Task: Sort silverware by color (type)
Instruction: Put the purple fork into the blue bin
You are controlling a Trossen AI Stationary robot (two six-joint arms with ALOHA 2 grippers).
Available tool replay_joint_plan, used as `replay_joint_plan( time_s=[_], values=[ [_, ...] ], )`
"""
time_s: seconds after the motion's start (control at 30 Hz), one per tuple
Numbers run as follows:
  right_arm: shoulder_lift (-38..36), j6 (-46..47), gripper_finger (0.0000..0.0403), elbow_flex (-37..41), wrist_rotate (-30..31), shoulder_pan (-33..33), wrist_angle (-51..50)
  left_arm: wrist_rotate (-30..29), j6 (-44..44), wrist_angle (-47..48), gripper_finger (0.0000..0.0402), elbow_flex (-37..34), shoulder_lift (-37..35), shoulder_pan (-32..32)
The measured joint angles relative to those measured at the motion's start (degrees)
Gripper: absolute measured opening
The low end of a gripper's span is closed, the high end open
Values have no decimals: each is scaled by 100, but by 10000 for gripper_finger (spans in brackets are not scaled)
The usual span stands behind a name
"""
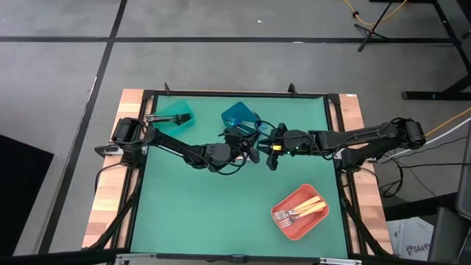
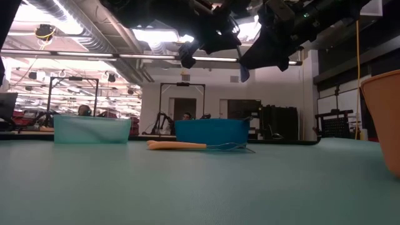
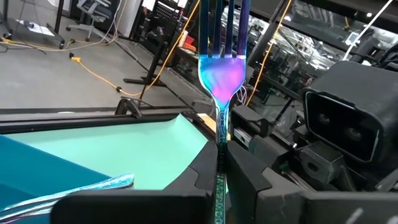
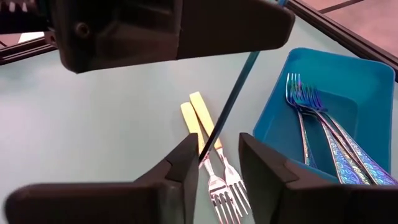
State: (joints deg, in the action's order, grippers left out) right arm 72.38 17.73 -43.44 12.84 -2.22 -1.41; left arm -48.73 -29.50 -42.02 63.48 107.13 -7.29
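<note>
My left gripper (image 1: 249, 149) is shut on an iridescent blue-teal fork (image 3: 222, 78) above the table's middle. My right gripper (image 4: 219, 163) faces it, open. Its fingers stand on either side of the fork's thin free end (image 4: 214, 134). Two gold-handled forks (image 4: 205, 134) lie flat on the mat below, beside the blue bin (image 4: 273, 118). That bin holds several iridescent forks (image 4: 323, 137). In the low view the held fork (image 2: 242, 72) hangs well above the table. The coral bin (image 1: 283, 217) holds gold-handled forks (image 1: 302, 211). My left gripper pinches the fork's handle (image 3: 219, 177) between its two fingers. The fork lies along the fingers, its head (image 3: 222, 74) sticking out beyond them. It is lifted clear of the table. My right gripper: the fork's end runs close to one finger (image 4: 186, 165); whether they touch I cannot tell.
The teal bin (image 1: 176, 116) stands at the far left of the mat and the blue bin (image 1: 239, 115) at the far middle, just behind the grippers. The coral bin is near right. Bare green mat (image 1: 199, 213) lies toward the near left.
</note>
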Motion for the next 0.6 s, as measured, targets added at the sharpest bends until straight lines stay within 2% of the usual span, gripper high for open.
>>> replay_joint_plan(
  time_s=[0.17, 0.3, 0.6],
  values=[
    [0, -2, 151, 0, 2, 2, 36, 24, -46, -10, 15, 9, 0, -13],
    [0, -2, 171, 0, -15, 2, 41, 22, -111, -9, 15, 9, 0, -33],
    [0, -4, 161, 0, -46, 2, 50, 32, -223, -8, 15, 9, 0, -44]
  ],
)
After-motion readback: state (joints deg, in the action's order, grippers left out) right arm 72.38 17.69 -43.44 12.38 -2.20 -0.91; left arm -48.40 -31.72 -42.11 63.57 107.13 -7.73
